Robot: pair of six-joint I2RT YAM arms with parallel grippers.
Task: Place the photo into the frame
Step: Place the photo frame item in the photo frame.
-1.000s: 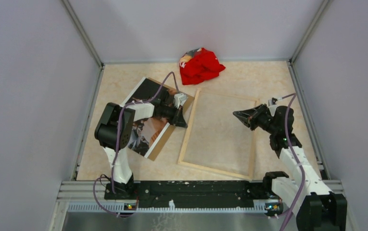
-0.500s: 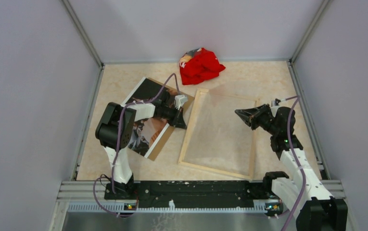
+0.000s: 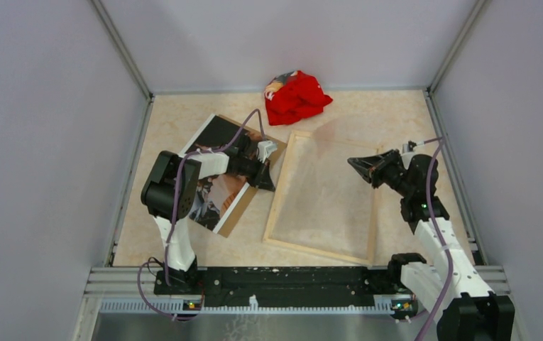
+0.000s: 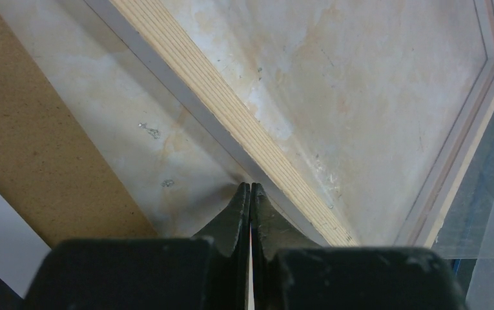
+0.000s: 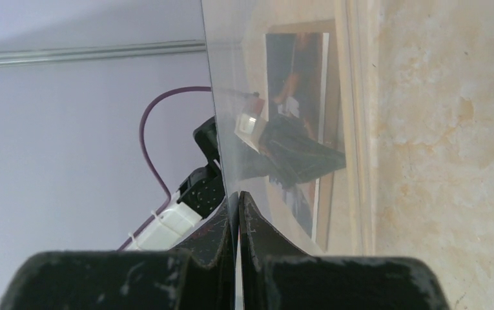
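The left claw (image 4: 250,188) is closed with nothing visible in it, its tips on the tabletop (image 3: 396,114) against the outer side of the left rail of the frame (image 3: 274,206), which lies at picture centre. The right claw (image 5: 237,195) is clamped on the edge of the clear pane (image 5: 276,77), which is tilted up over the frame. The photo (image 3: 218,133) lies face up on the brown board (image 3: 238,213) at centre left, just beside the frame and outside it.

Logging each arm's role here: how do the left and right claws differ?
The left claw grips nothing; the right claw pinches the clear pane. The left claw's tips sit at the frame's outer edge on the table; the right claw is raised above it. Both are shut.
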